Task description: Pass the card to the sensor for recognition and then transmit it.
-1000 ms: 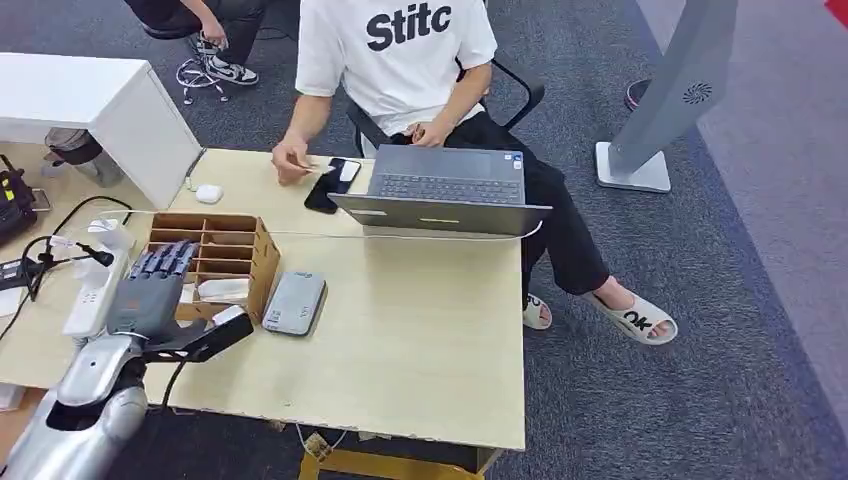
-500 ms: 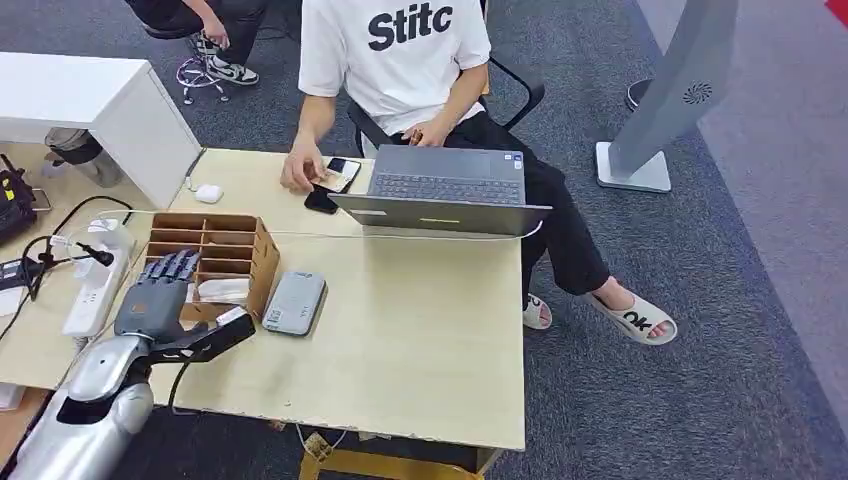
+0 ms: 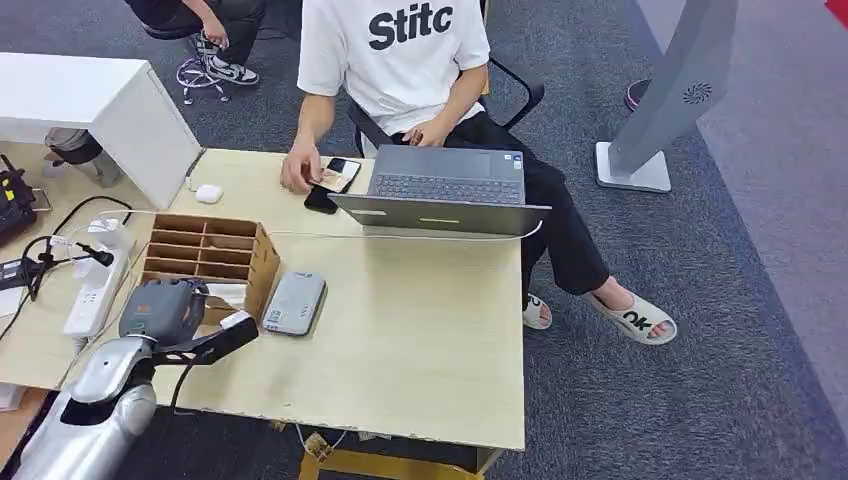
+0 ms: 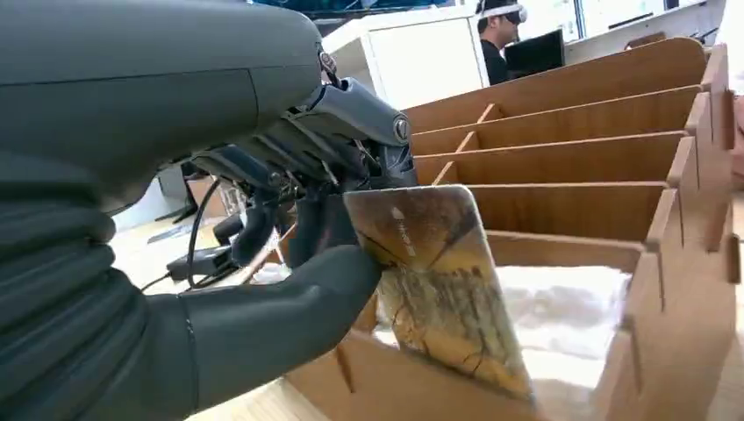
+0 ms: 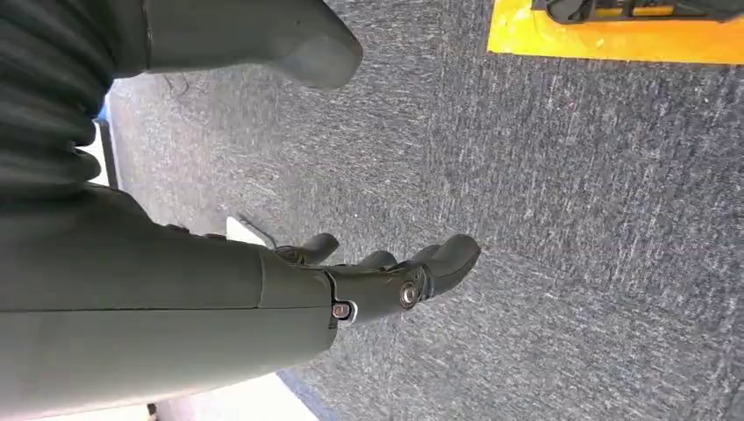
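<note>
My left hand has just curled closed, pinching the card in the rack; lifting toward the reader seems next. Right hand hangs empty, fingers loosely apart.

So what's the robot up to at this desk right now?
Its left hand pinches a card at the near end of the wooden organizer, with the card's lower edge still in a slot. The grey sensor lies on the desk beside the organizer. The right hand hangs open over the carpet. A seated person touches a phone by a laptop.
</note>
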{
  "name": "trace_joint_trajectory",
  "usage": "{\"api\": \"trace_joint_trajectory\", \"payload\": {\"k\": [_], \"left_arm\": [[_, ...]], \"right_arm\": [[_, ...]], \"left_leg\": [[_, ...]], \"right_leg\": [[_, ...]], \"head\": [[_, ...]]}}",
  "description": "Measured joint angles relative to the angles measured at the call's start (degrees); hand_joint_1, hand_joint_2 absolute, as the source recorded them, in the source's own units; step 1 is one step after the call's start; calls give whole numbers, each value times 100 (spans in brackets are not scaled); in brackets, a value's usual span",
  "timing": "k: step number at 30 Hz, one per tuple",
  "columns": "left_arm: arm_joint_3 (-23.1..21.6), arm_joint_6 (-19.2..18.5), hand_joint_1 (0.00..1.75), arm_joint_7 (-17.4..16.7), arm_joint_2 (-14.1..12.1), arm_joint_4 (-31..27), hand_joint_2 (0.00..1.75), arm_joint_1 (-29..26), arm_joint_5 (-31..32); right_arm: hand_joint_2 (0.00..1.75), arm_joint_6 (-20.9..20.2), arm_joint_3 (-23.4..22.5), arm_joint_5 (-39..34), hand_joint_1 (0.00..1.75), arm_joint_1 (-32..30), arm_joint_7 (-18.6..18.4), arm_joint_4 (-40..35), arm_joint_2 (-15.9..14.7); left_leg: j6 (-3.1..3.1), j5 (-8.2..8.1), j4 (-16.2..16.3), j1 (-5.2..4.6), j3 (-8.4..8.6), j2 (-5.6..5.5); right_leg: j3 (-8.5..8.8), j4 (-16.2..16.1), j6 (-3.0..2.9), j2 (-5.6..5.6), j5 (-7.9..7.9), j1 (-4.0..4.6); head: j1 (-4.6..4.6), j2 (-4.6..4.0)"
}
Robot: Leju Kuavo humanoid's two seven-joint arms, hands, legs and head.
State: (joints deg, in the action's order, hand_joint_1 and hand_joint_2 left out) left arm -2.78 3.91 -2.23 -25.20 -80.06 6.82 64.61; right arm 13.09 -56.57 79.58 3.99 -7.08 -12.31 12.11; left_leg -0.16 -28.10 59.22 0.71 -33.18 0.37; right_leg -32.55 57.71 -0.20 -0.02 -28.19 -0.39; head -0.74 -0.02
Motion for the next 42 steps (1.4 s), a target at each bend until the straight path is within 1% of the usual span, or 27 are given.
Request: {"api": "trace_joint_trajectory", "payload": {"k": [7, 15, 17, 21, 22, 26, 28, 33, 37, 39, 42], "left_arm": [[-2, 11, 175, 31, -2, 0, 175, -1, 2], [-20, 221, 175, -11, 0, -9, 175, 2, 142], [-20, 315, 175, -48, 7, -44, 175, 18, 153], [-17, 894, 175, -74, 59, -210, 175, 145, 61], [-4, 990, 175, -74, 74, -287, 175, 205, 20], [118, 1211, 175, -22, 127, -559, 175, 442, -164], [196, 1239, 175, 15, 140, -660, 175, 564, -251], [374, 1220, 175, 59, 140, -802, 175, 1034, -472], [400, 1051, 175, 0, 138, -785, 175, 1584, -435], [400, 1034, 175, -66, 140, -523, 175, 2012, -461], [400, 1079, 175, -77, 190, -58, 175, 2614, -455]], "right_arm": [[175, -7, 0, 9, 0, 0, 7, 0, 0], [175, -4, 0, 24, 0, 0, 2, 0, 0], [175, -4, 0, 24, 0, 0, 2, 0, 0], [175, 9, 0, 24, 0, 2, 26, 0, 0], [175, 11, 2, 26, 0, 2, 31, 0, 0], [175, 28, 2, 35, 0, 3, 39, 0, 0], [175, 35, 2, 44, 0, 3, 37, 0, 0], [175, 48, 9, 81, 0, 5, 4, 0, 0], [175, 37, 18, 147, 0, 12, -31, 0, 0], [175, 2, 64, 230, 0, 29, -118, 0, 0], [175, 4, 111, 265, 0, 69, -96, 0, 0]], "left_leg": [[0, 0, 0, 0, 0, 0], [0, 0, 0, 0, 1, 0], [0, 0, 1, 0, 1, 0], [0, 0, 1, 0, 0, -2], [0, 1, 1, 0, 0, -2], [0, 1, 1, 0, 1, 0], [0, 2, 2, 0, 2, -1], [-1, 3, 2, 2, 2, -2], [-1, 5, 2, 2, 1, -3], [0, 9, 2, 2, 0, -5], [0, 10, 2, 1, 1, 0]], "right_leg": [[0, 0, 0, 0, 0, 0], [0, 0, 0, 0, 0, 0], [-1, 0, 0, 0, 0, 0], [0, 0, 0, -2, 0, 0], [1, 0, 0, -2, 1, 0], [2, 0, 0, -2, 3, 0], [2, 0, -1, -2, 3, 0], [2, 0, -3, -3, 4, 0], [1, 1, -3, -4, 5, 1], [2, 1, -3, -6, 6, 2], [2, 2, -9, -4, 13, 1]], "head": [[0, 0], [0, 0], [0, 0], [0, 0], [0, 0], [2, 0], [0, 0], [0, 0], [0, 0], [2, 0], [-4, 0]]}}
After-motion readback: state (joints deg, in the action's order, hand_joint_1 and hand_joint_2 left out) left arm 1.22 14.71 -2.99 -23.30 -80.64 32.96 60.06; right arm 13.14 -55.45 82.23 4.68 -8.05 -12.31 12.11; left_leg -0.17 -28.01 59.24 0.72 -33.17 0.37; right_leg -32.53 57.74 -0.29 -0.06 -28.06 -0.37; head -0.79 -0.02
